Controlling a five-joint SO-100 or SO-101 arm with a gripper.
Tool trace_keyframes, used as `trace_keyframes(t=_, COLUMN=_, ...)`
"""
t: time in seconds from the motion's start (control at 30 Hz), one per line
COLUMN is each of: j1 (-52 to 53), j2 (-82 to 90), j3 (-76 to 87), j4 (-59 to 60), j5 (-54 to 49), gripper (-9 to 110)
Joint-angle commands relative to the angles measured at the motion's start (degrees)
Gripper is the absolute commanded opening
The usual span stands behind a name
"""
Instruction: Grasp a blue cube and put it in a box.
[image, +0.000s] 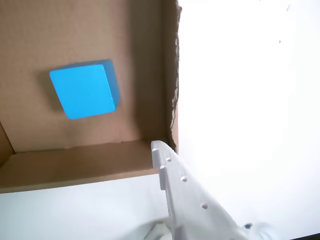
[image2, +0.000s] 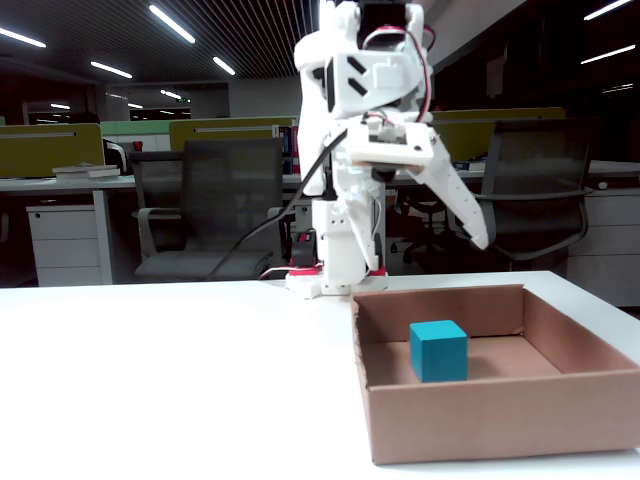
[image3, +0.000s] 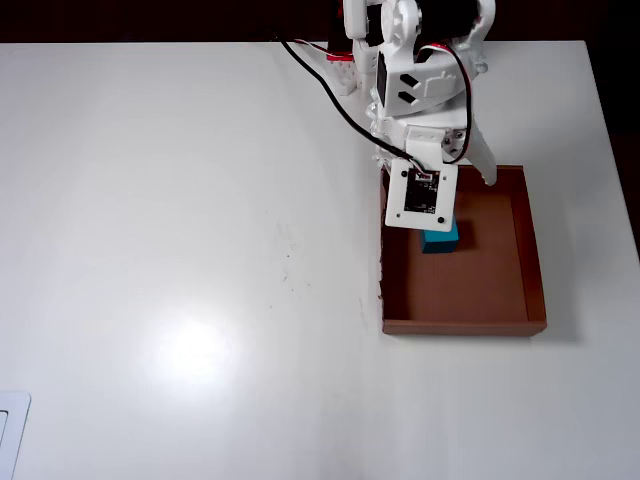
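Bench (image2: 170, 360) surface lies white and bare at the left of the fixed view. Right of it sits the box (image2: 480, 420), with the blue cube (image2: 438, 351) resting on its floor near the back wall. Above hang the jaws (image2: 470, 225), gripping nothing; whether spread or closed I cannot tell.

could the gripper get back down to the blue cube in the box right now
Probably yes: the blue cube sits alone on the floor of the open-topped box, and the gripper hangs above the box with nothing between them.
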Motion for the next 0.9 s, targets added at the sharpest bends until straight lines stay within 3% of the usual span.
trace_keyframes(t=0.0, j1=1.23, j2=4.75, j3=0.09, j4=0.44, j5=-0.88, gripper=44)
trace_keyframes(t=0.87, j1=5.27, j2=40.52, j3=17.67, j4=0.35, j5=-5.63, gripper=41)
